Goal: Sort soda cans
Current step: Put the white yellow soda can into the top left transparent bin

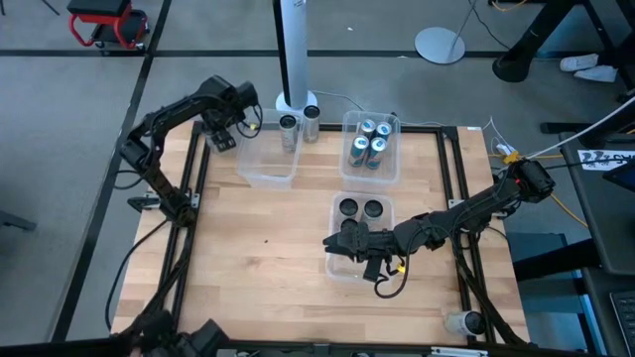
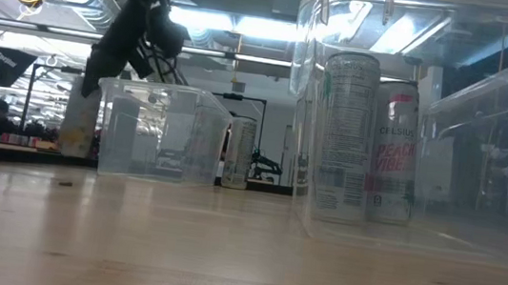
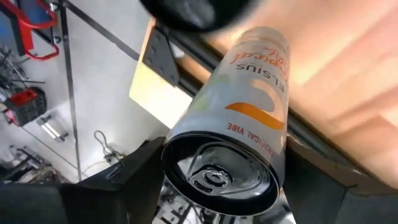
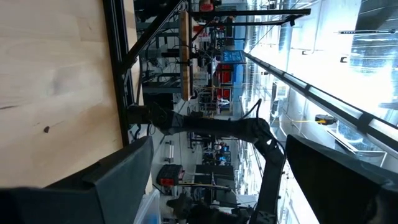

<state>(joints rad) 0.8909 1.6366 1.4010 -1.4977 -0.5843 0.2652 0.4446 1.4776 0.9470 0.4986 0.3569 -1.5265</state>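
My left gripper (image 1: 222, 137) is at the table's far left corner, shut on a white soda can (image 3: 239, 106) with orange lettering. The can also shows in the low view (image 2: 77, 127), below the arm. A clear bin (image 1: 268, 164) stands right of it, and one silver-grey can stands upright in that bin and another just right of it. Several blue-and-silver cans (image 1: 369, 144) stand in a far bin. At least three dark cans (image 1: 359, 209) stand in a middle bin (image 1: 337, 203). My right gripper (image 1: 342, 244) hangs open and level over that bin's near end, with nothing between its fingers. My left gripper pinches the white can between its two fingers, on the can's sides just below the top rim (image 3: 177, 134). The fingers (image 3: 134, 177) slant down from above, and the can's silver top faces the wrist. The can is tilted, and in the low view it seems clear of the table.
A white post's base (image 1: 294, 99) stands behind the left bin. Black frame rails (image 1: 198, 178) run along the table's left and right sides. Another can (image 1: 462, 321) stands at the table's near right corner. Bare wood (image 1: 258, 268) lies at the table's near left.
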